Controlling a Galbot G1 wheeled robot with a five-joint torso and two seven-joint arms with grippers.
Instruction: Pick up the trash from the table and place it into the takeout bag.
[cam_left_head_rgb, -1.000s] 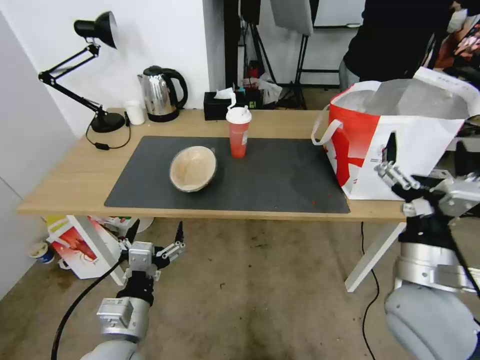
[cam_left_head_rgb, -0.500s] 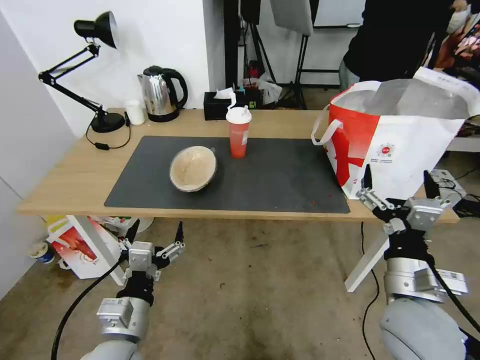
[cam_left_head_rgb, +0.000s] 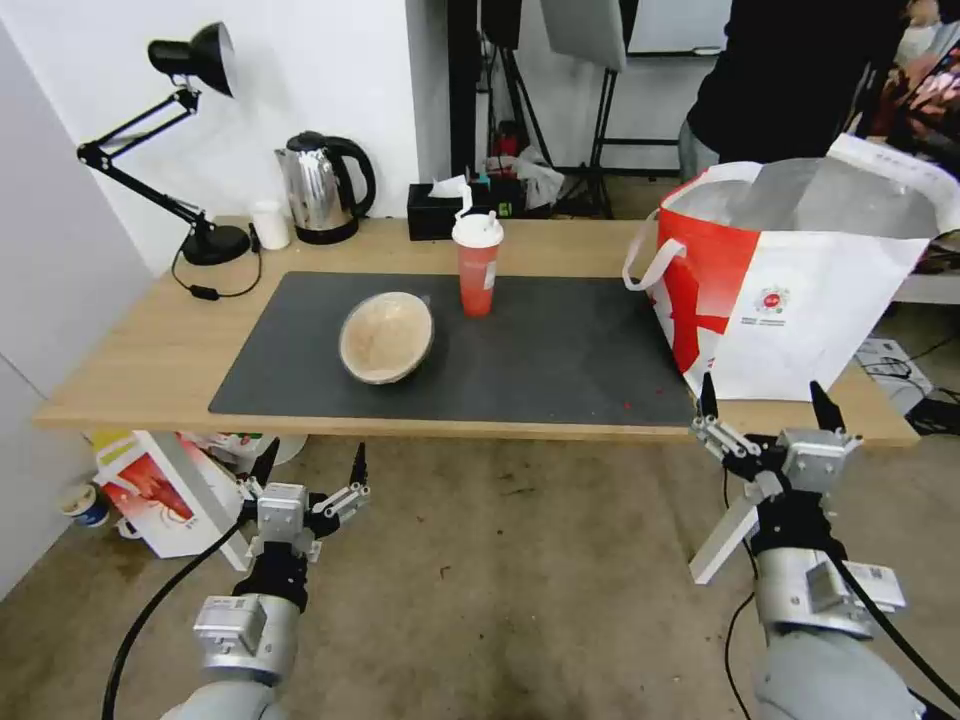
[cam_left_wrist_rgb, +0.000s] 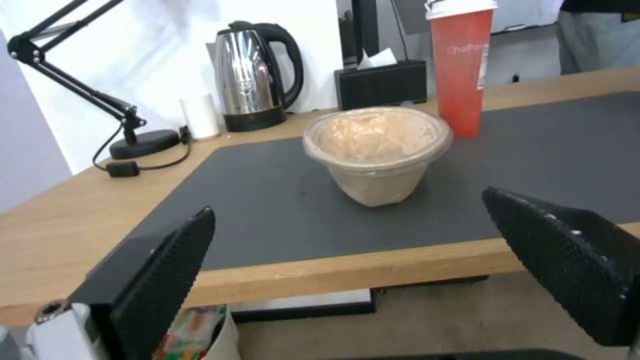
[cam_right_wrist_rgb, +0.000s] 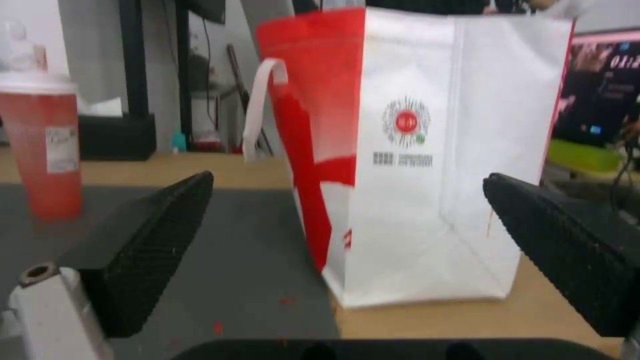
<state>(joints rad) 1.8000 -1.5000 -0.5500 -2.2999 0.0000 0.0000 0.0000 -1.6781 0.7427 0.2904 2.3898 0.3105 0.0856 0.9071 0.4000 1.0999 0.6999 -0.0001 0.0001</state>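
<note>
The right gripper (cam_left_head_rgb: 762, 408) has dropped from in front of the takeout bag (cam_left_head_rgb: 790, 290) to just below the near edge of the table (cam_left_head_rgb: 150, 370), its fingers (cam_left_head_rgb: 708, 395) spread wide and holding nothing. The left gripper (cam_left_head_rgb: 312, 465) hangs unmoved below the table's near left edge, its fingers (cam_left_head_rgb: 358, 466) likewise wide apart and empty. On the dark grey mat (cam_left_head_rgb: 560, 350), the beige bowl (cam_left_head_rgb: 386, 336) sits left of centre, upright with its opening facing up; in the left wrist view it has a clear film or lid over it. The red cup (cam_left_head_rgb: 477, 264) with a white lid stands upright just beyond and right of the bowl. The bag stands open at the table's right end, red and white with a white loop handle, a small round logo and silvery lining. A steel kettle (cam_left_head_rgb: 322, 187) and a black tissue box (cam_left_head_rgb: 438, 212) stand at the far edge.
</note>
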